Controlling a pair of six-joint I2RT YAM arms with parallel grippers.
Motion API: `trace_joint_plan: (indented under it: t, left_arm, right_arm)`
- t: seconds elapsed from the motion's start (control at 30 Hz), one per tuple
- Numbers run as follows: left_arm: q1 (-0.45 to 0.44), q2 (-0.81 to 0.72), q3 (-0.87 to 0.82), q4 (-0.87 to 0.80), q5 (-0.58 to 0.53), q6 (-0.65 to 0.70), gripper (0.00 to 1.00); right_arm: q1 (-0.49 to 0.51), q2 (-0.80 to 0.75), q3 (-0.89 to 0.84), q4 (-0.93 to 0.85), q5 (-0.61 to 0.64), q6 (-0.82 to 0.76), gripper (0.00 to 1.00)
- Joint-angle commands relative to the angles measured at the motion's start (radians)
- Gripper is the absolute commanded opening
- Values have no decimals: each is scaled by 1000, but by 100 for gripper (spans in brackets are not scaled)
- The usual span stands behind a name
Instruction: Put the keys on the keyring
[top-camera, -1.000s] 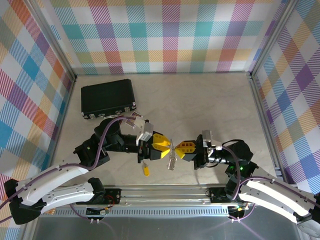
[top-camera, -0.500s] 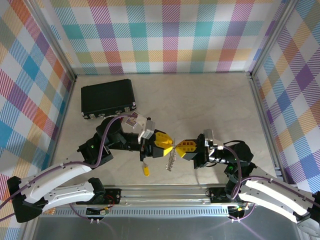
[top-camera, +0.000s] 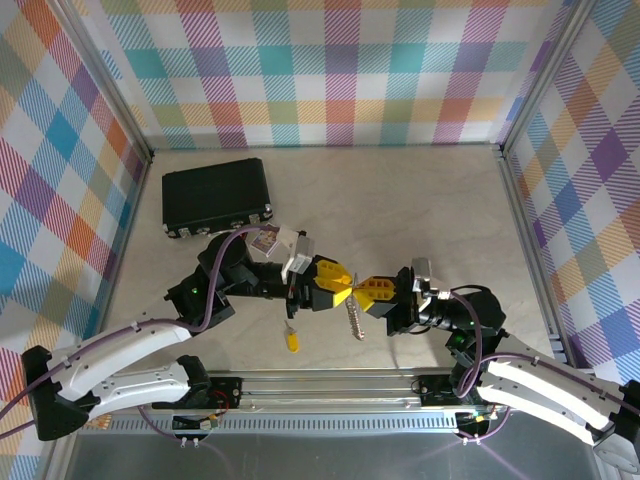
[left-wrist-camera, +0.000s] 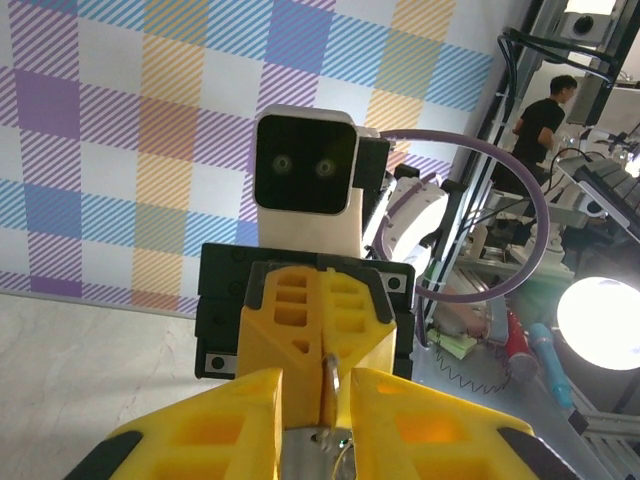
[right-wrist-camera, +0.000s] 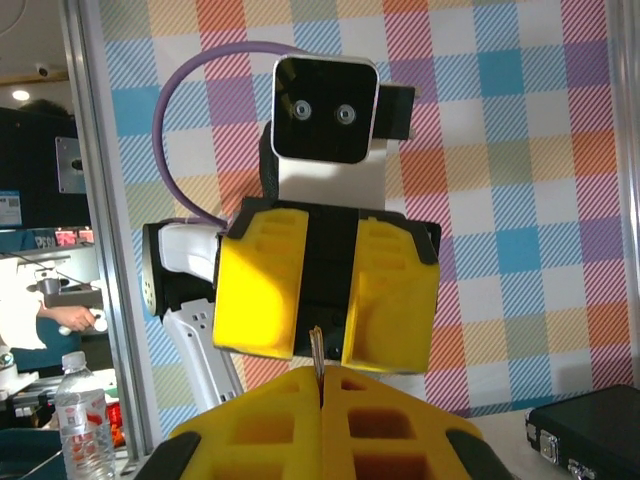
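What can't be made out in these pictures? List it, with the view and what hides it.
Top view: upper end of the keyring, hidden between the tips of the left gripper and right gripper.
Top view: blade of the key, too small.
Left wrist view: keyring edge-on, cut off by the bottom edge.

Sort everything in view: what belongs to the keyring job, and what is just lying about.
Job: keyring, held by the right gripper with jaws shut, the left gripper meeting it; yellow-headed key, lying on the table.
Lying about: black case, at the far left.
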Motion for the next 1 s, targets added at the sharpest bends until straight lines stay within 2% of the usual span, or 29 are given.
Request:
trace_joint_plan:
  t: [0.0,0.17,0.37,0.53,0.6,0.7,0.77,0.97]
  left_arm:
    - [-7,2,-12,71,32,-18,22]
    - [-8,7,-16,86,35,-25,14]
    - [-7,7,-18,89,45,-26,0]
    - [-7,4,-15,75,64,-14,0]
    - [-7,0,-1,26,62,18,0]
    - [-7,-6,42,-111,54,102,0]
    - [-7,-8,75,-209,46,158,0]
    - [-7,18,187,-501,47,310,0]
  right_arm:
    - [5,-11,-7,91,24,20,0]
    - [5,-3,-7,98,27,19,0]
    - [5,0,-16,110,38,21,0]
    - [5,1,3,43,36,9,0]
    - [6,-12,31,-59,32,-14,0]
    - [5,-53,77,-251,27,-70,21]
    - [5,-90,104,-367,35,-109,29]
    - [5,-154,234,-768,62,-250,38]
